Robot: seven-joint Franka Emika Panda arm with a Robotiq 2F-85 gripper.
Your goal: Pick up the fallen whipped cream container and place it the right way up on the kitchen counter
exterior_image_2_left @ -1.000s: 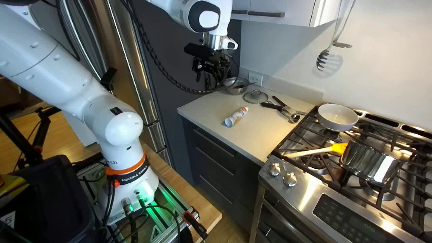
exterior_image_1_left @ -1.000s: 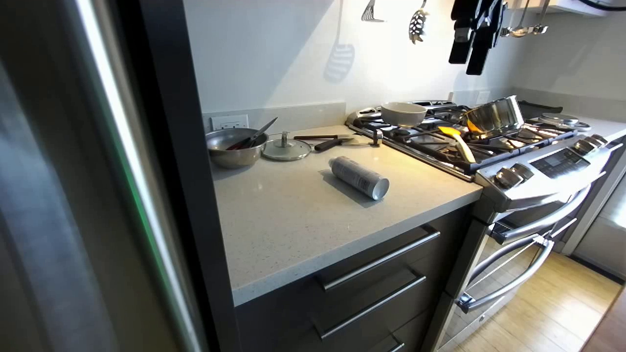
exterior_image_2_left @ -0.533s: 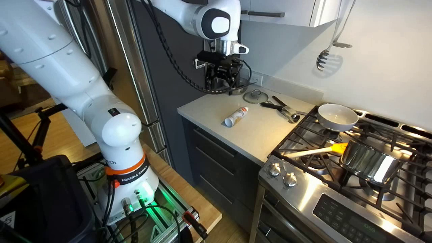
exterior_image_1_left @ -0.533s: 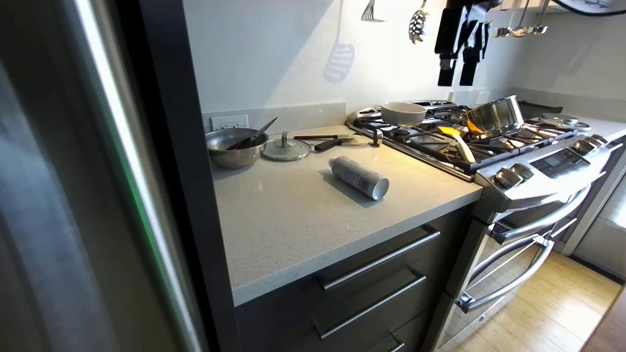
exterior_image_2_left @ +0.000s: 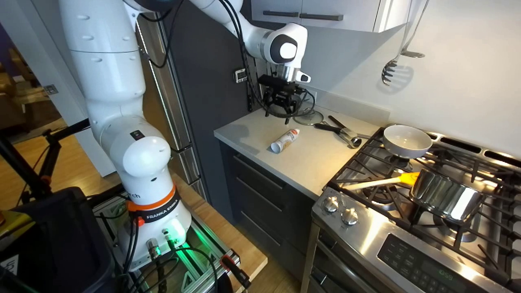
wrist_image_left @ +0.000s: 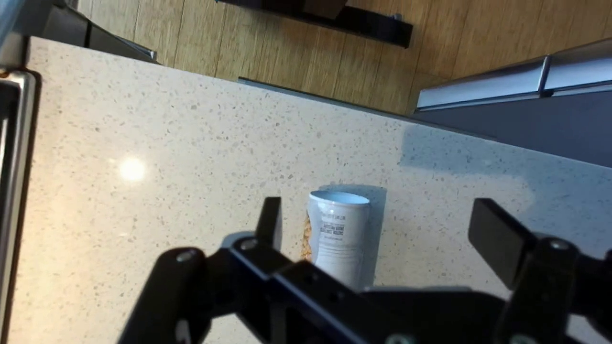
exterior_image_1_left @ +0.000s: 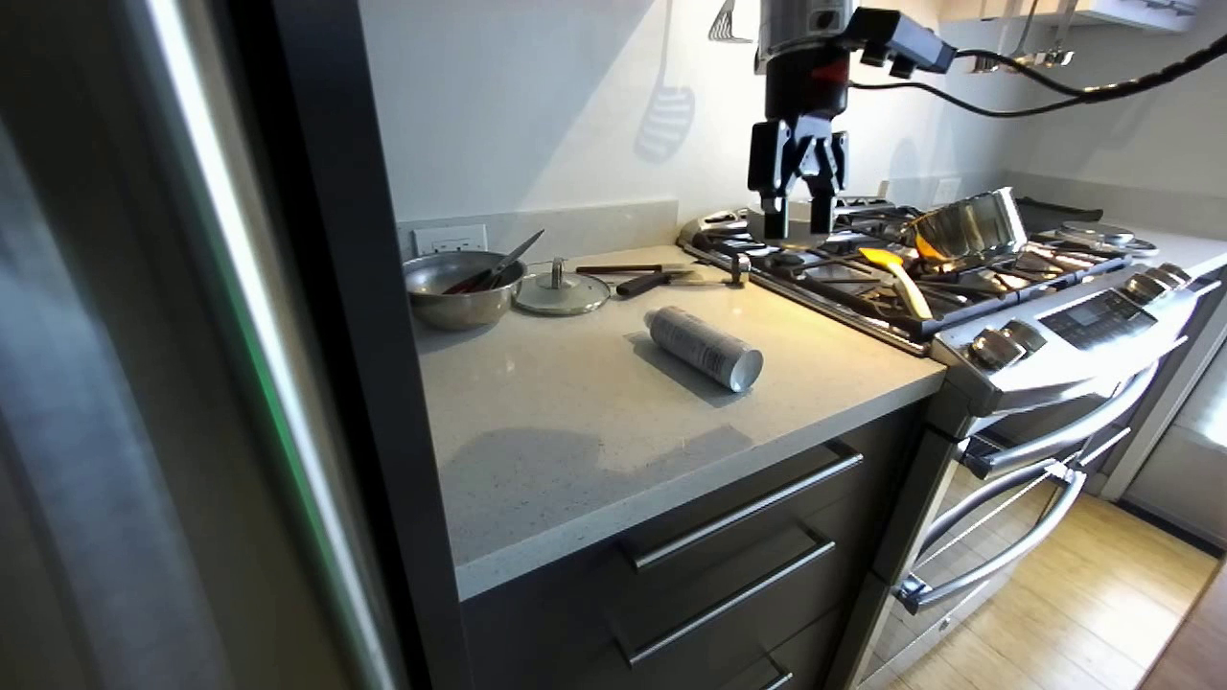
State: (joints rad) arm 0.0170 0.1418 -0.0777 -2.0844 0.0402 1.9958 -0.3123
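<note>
The whipped cream container (exterior_image_1_left: 705, 347) lies on its side on the pale kitchen counter (exterior_image_1_left: 537, 393). In an exterior view its base faces the counter's front edge; its orange-marked top (exterior_image_2_left: 293, 132) points toward the back. My gripper (exterior_image_1_left: 798, 231) is open and empty, pointing down, in the air above the counter; it also shows in an exterior view (exterior_image_2_left: 277, 119). In the wrist view the open gripper (wrist_image_left: 377, 210) has the container (wrist_image_left: 339, 234) between its fingers in the picture, nearer the left finger (wrist_image_left: 270, 217) and below it. The gripper's body hides the container's nozzle end there.
A metal bowl (exterior_image_1_left: 465, 299) with utensils, a glass lid (exterior_image_1_left: 561, 295) and black-handled utensils (exterior_image_1_left: 644, 284) lie at the counter's back. The gas stove (exterior_image_2_left: 366, 252) adjoins, bearing a white bowl (exterior_image_2_left: 407, 142) and a tilted pot (exterior_image_2_left: 445, 197). A dark tall panel (exterior_image_2_left: 203, 101) borders the counter's other end.
My gripper has come down and moved in over the counter, nearer the container. Its shadow now falls on the counter. The container has not moved.
</note>
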